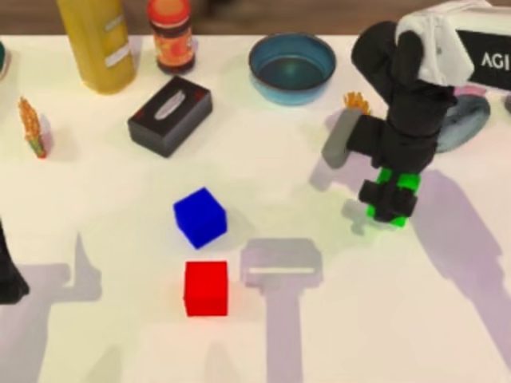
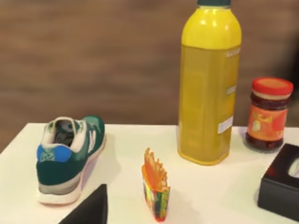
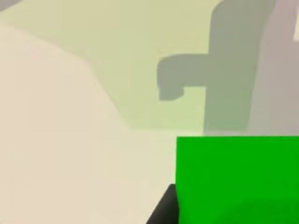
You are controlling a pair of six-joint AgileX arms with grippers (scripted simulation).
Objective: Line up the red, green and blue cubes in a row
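The small matte bright green cube (image 1: 397, 182) sat right of centre, pinched by the right gripper (image 1: 389, 201). The deep blue cube (image 1: 200, 216) and bright red cube (image 1: 206, 288) lay left, apart. The left gripper (image 1: 9, 279) waited at the left edge; whether spread, I cannot tell.

Top cam looks down at a slant on the bench (image 1: 120, 343), whole work area in view. Left wrist cam sits low, faces bench's far-left corner; shares yellow bottle (image 2: 208, 84), (image 1: 97, 40) w/ top view. Right wrist cam is very near the green cube (image 3: 238, 179).
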